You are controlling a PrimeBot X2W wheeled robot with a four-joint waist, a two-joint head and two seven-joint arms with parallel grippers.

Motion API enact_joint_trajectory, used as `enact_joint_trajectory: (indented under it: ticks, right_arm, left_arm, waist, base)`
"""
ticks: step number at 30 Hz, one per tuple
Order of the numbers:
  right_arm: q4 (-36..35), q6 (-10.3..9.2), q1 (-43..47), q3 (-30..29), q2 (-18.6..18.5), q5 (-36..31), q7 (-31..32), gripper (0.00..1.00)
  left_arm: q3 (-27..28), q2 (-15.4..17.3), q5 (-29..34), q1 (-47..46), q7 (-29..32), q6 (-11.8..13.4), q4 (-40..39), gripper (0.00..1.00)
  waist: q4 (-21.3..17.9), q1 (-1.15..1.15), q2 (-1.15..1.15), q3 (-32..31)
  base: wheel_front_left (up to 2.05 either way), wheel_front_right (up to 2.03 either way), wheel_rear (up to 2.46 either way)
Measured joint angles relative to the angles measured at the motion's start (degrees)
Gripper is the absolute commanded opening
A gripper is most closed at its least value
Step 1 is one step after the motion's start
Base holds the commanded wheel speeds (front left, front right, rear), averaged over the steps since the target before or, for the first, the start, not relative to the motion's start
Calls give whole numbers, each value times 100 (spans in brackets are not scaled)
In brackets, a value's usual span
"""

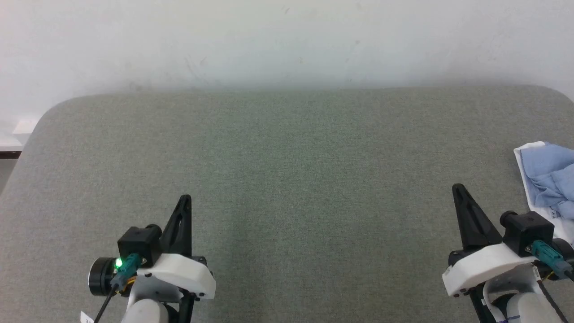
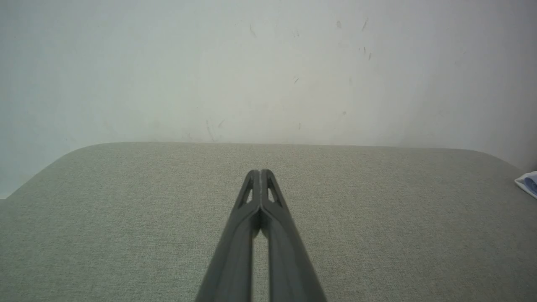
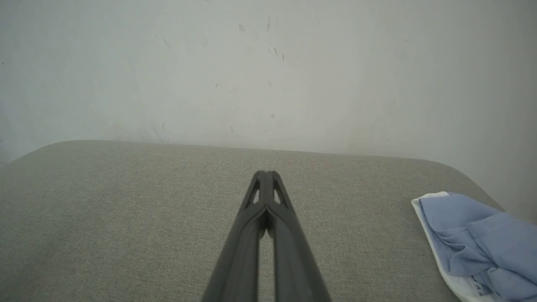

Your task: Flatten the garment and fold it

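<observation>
**Head view: garment bunched at the worktop's right edge, both claws closed and empty**

The garment (image 1: 549, 172), light blue with white fabric along its left side, is seen crumpled at the right edge of the grey fabric worktop (image 1: 287, 179), towards the near side. It is cut off by the frame, so the white strip can only tentatively be taken for a collar. The left gripper (image 1: 185, 199) is seen over the near left part of the worktop, its two dark fingers pressed together with nothing between them. The right gripper (image 1: 458, 187) is placed just left of the garment, apart from it, likewise fully closed and empty. A pale scuffed wall (image 1: 287, 40) is seen behind the far edge.
</observation>
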Motion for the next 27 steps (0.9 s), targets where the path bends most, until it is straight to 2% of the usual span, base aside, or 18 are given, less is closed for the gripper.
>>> enact_joint_trajectory:
  ticks: [27]
  right_arm:
    - [-76,0,82,49,1,-189,158,0]
  left_arm:
    - [63,-1,207,121,305,58,-333,0]
  waist:
    - [-50,0,0,-22]
  base:
    - [0,0,0]
